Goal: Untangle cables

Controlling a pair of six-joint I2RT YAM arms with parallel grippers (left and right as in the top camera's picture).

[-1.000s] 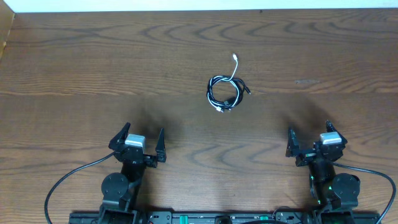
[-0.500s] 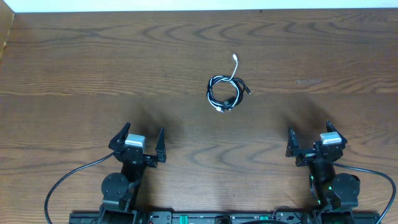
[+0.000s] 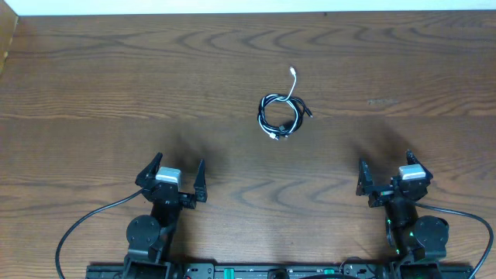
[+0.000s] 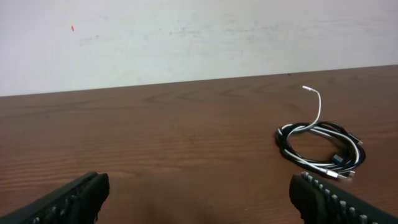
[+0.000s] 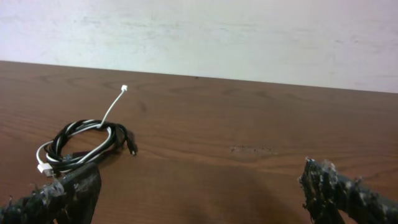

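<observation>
The black and white cables [image 3: 280,113] lie coiled together in one small loop on the wooden table [image 3: 116,85], past the middle. A white plug end [image 3: 292,70] sticks out toward the far side. The coil also shows in the left wrist view [image 4: 320,150] at right and in the right wrist view [image 5: 84,144] at left. My left gripper [image 3: 172,176] is open and empty near the front left. My right gripper [image 3: 385,173] is open and empty near the front right. Both are well short of the coil.
A pale wall [image 4: 186,37] runs behind the table's far edge. Thick black arm wires [image 3: 77,229] curl at the front edge by the arm bases. A faint scuff [image 3: 381,101] marks the wood right of the coil.
</observation>
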